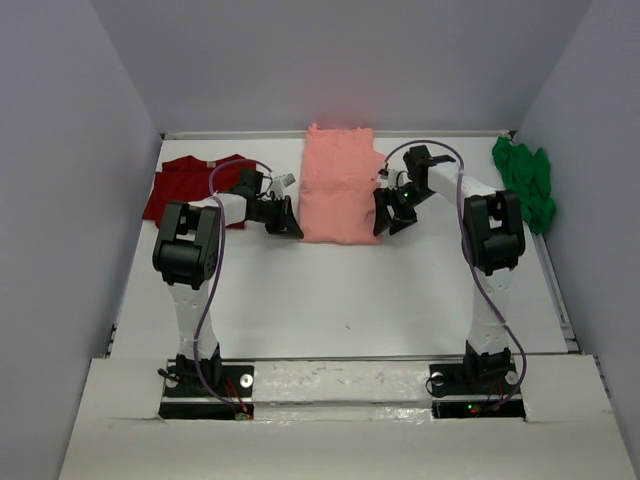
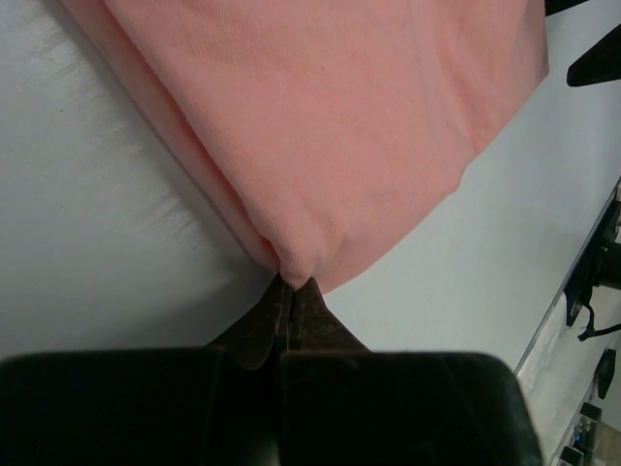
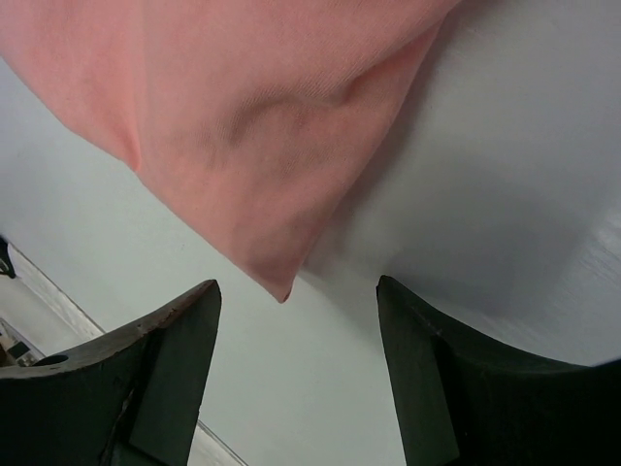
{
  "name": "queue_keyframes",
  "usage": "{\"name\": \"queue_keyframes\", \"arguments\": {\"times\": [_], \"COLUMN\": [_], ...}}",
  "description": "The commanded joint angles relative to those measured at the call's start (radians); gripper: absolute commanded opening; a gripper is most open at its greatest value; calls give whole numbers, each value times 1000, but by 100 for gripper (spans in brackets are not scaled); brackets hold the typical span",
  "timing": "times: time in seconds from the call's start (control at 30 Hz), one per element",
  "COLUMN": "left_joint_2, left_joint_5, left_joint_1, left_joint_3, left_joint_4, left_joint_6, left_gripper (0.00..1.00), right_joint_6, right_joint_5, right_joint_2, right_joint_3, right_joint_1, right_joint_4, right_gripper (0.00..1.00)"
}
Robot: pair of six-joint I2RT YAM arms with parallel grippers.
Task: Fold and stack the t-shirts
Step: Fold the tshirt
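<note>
The salmon-pink t-shirt (image 1: 340, 185) lies folded in a long, neat shape at the middle back of the white table (image 1: 350, 300). Its two near corners point toward the arms.

The left gripper (image 2: 291, 286) is at the near left corner of the pink shirt. Its fingers (image 2: 257, 335) are pressed tight together, and their tips touch the very tip of that corner. Maybe a bit of cloth is caught between them, but it is too hard to see.

The right gripper (image 3: 296, 283) is at the near right corner. Its fingers (image 3: 175, 340) are wide apart, one on each side, and the tip of the corner sits in the gap between them. They do not touch the cloth.

The dark red t-shirt (image 1: 190, 185) lies spread out flat at the back left, behind the left arm. The bright green t-shirt (image 1: 525, 180) is in a crumpled heap at the back right, by the wall
</note>
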Motion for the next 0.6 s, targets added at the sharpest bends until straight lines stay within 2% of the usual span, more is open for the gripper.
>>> {"name": "queue_keyframes", "arguments": {"times": [0.0, 0.1, 0.23, 0.33, 0.57], "left_joint_2": [11, 11, 4, -2, -6], "left_joint_5": [3, 3, -3, -8, -7], "left_joint_1": [-4, -5, -7, -7, -9], "left_joint_3": [32, 35, 35, 32, 32], "left_joint_4": [-17, -18, -23, -24, -24], "left_joint_6": [10, 11, 19, 19, 25], "left_gripper": [0, 0, 0, 0, 0], "right_joint_6": [-12, -12, -14, -19, -29], "right_joint_5": [-39, -56, -71, -80, -88], "right_joint_2": [4, 9, 23, 29, 29], "right_joint_3": [13, 10, 10, 10, -13], "right_joint_1": [-5, -5, -5, -5, 14], "right_joint_4": [-17, -15, -21, -26, -29], "right_gripper": [71, 69, 53, 47, 45]}}
